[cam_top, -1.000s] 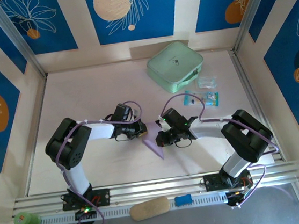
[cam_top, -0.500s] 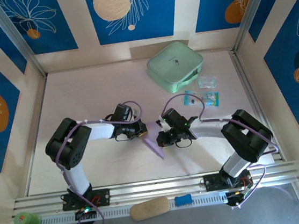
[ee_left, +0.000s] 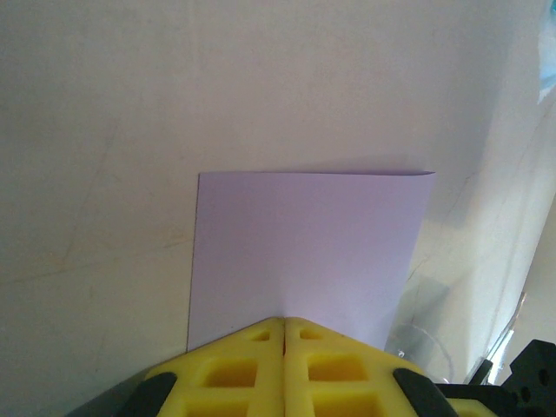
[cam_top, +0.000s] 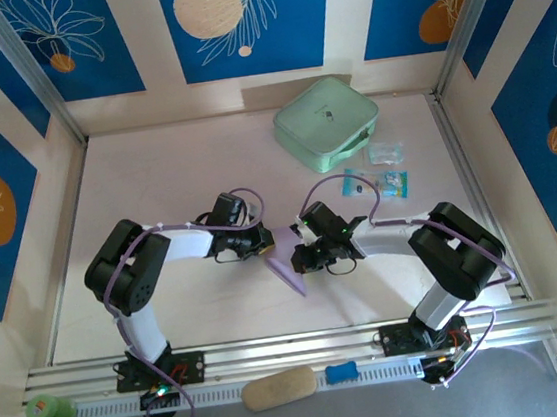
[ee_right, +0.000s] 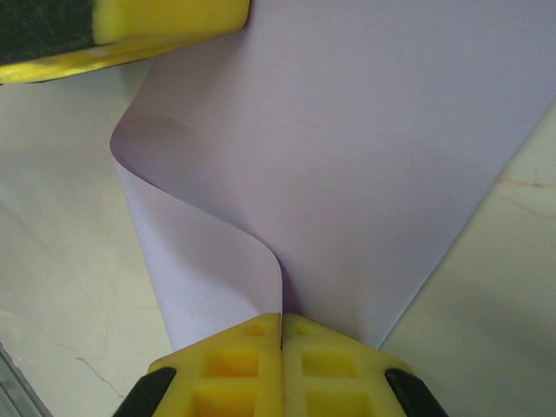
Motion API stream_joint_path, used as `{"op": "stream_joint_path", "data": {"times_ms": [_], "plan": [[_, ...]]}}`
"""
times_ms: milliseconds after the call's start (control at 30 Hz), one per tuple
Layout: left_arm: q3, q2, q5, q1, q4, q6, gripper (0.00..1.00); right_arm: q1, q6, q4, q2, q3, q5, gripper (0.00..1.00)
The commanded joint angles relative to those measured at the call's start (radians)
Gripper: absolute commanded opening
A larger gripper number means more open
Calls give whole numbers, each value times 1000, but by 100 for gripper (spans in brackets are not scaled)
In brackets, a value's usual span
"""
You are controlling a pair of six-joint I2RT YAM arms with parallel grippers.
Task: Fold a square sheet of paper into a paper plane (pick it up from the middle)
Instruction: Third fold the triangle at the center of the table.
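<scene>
The sheet (ee_right: 365,156) is held between the 2 arms over the middle of the counter (cam_top: 154,172). The left end effector (ee_left: 285,323) is clamped together on 1 edge and the right end effector (ee_right: 281,320) on the opposite edge, where the paper bows into a soft curl. To fold well, I judge both grips should hold firm while the edges are brought level with corners matched, and the curl then pressed flat so the crease runs along the centre, not skewed.
</scene>
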Motion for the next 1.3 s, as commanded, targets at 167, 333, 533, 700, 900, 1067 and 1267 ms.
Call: {"op": "stream_joint_path", "data": {"times_ms": [167,333,533,700,900,1067,1267], "plan": [[-8,-1,-29,-4,-69,3,6,-2,8,-25,17,21,7,3],[-8,-2,-30,-4,-69,3,6,0,13,-24,21,14,7,3],[6,-1,-28,-4,-77,7,6,0,19,-19,19,1,13,3],[36,-10,-28,-4,-100,24,7,0,18,-19,22,-2,16,3],[112,-70,-69,-4,-197,73,19,0,18,-13,31,-4,12,3],[91,-179,-92,-8,-213,76,27,0,16,-10,36,-1,12,3],[-61,-282,-48,-71,-39,-17,10,-2,16,-13,37,0,12,3]]}}
